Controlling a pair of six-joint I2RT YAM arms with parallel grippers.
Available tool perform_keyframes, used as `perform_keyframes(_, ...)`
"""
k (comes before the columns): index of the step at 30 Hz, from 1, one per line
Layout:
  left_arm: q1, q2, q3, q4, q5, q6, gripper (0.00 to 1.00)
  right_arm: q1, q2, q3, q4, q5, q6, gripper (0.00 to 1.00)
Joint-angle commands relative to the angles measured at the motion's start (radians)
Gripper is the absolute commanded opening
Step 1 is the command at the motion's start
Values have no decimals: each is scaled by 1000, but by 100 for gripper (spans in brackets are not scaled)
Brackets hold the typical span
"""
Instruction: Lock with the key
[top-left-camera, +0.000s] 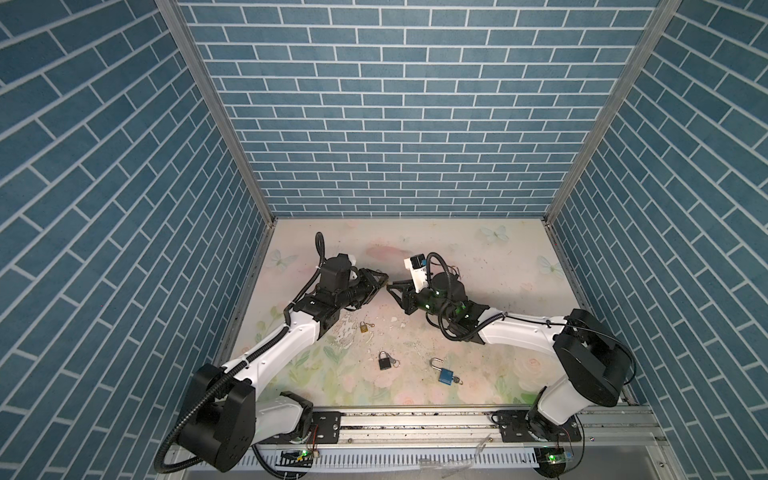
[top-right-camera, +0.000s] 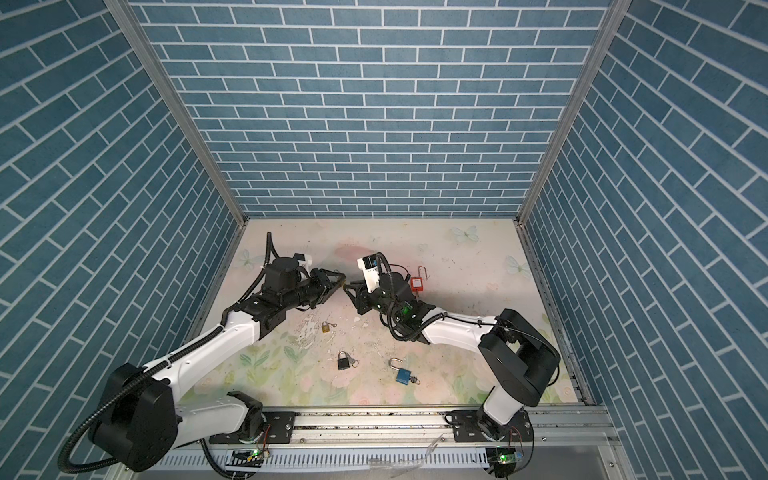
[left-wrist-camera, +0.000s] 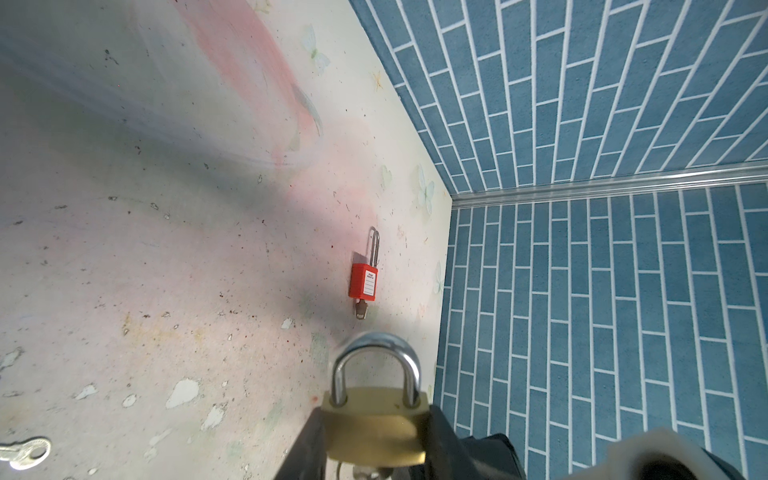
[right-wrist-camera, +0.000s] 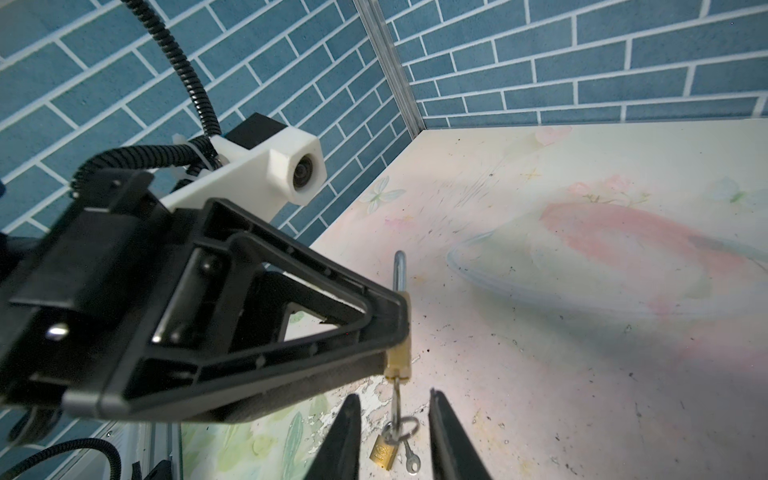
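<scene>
A brass padlock (left-wrist-camera: 370, 436) is held above the table, with my left gripper (left-wrist-camera: 374, 419) shut on its body. Both legs of its steel shackle (left-wrist-camera: 376, 365) sit in the body. In the right wrist view the padlock (right-wrist-camera: 400, 357) shows edge-on, and the key (right-wrist-camera: 397, 399) sticks out of its underside with a ring (right-wrist-camera: 405, 428) hanging from it. My right gripper (right-wrist-camera: 392, 399) is open, a finger on each side of the key with a gap to both. In both top views the two grippers (top-left-camera: 384, 282) (top-left-camera: 390, 291) meet tip to tip.
On the table lie a small brass padlock (top-left-camera: 363, 327) with its key, a black padlock (top-left-camera: 385, 360), and a blue padlock (top-left-camera: 445, 374) with its shackle open. A red padlock (top-right-camera: 417, 282) lies behind the right arm. Blue brick walls enclose three sides.
</scene>
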Motion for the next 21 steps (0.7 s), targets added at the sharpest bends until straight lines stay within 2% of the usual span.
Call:
perform_keyframes(1, -2, -27, 2, 40, 2, -7, 0, 3, 5, -1, 8, 4, -33, 28)
perform_keyframes(14, -2, -27, 13, 28, 13, -5, 0, 3, 28, 17, 4, -19, -68, 2)
perform_keyframes(21, -2, -7, 29, -9, 38, 7, 0, 5, 35, 16, 15, -35, -78, 0)
